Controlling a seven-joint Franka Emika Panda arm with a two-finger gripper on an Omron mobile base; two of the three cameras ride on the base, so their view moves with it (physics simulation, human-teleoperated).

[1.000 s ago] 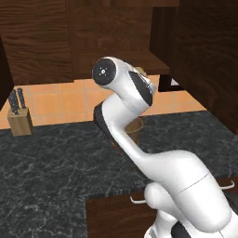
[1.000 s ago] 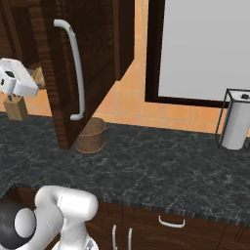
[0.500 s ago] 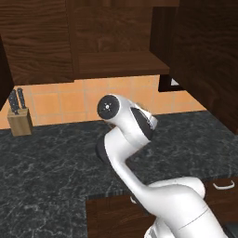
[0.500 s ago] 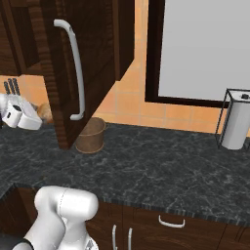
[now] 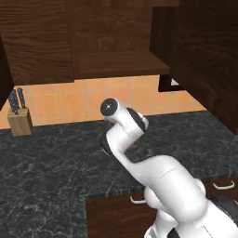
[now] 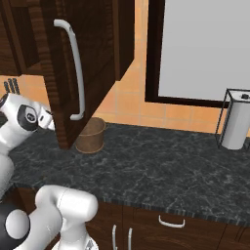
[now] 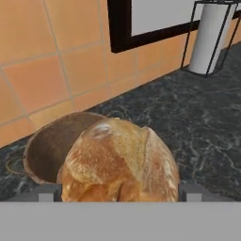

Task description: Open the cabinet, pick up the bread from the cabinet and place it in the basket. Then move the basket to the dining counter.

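The bread (image 7: 120, 160) sat right at the hand, a golden-tan roll wedged between the two fingers, whose grey stubs flanked it on either side at the bottom of the hand view. The gripper (image 7: 120, 195) was clenched on that roll, pads pressed against its flanks.

Using the basket (image 7: 54, 143) as the marker: the bread hung in front of it and overlapped its near rim in the hand view, with the basket's dark hollow mouth visible just behind and to one side. Whether the roll was over the opening or short of it could not be told.

From the right base view, the basket (image 6: 90, 135) stood on the black marbled counter (image 6: 161, 166), against the orange tiled wall, just under the lower edge of the open cabinet (image 6: 93, 53) door with its long silver handle (image 6: 75, 68). A paper towel holder (image 6: 237, 122) stood well apart from the basket along the same counter.
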